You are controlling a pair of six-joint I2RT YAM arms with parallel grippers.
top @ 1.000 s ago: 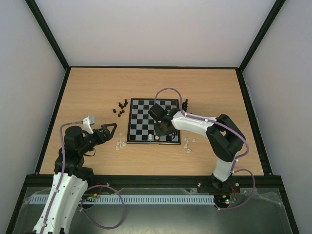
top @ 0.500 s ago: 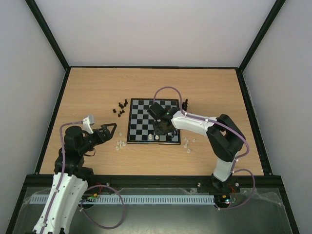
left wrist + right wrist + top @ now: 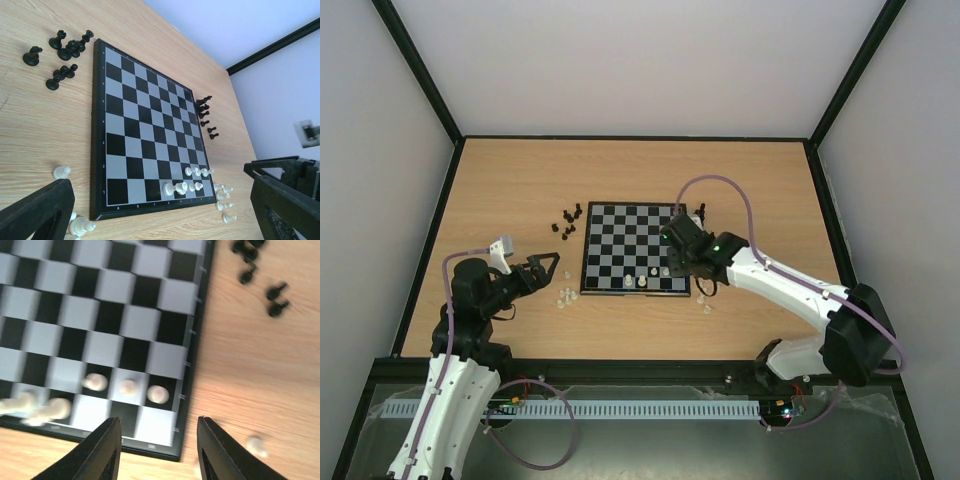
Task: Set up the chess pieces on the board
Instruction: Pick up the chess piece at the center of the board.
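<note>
since the right gripper [image 3: 672, 262] hovers over the near right corner of the board [image 3: 610, 240] with its fingers apart and nothing between them, the step in hand looks like fetching another pale piece. the board lies mid-table, with three pale pawns [image 3: 128, 386] toward the right side in its second row and two pale pieces [image 3: 181, 188] in the middle of its first row. loose pale pieces [image 3: 705, 298] lie on the table just beside that corner. to do this well, i would pick one that lies apart from its neighbours, come straight down, close on its stem, and lift clear of the rim so the standing pawns are not knocked. the left gripper [image 3: 552, 270] rests left of the board, fingers spread and empty. black pieces [image 3: 568, 222] lie off the far corners.
</note>
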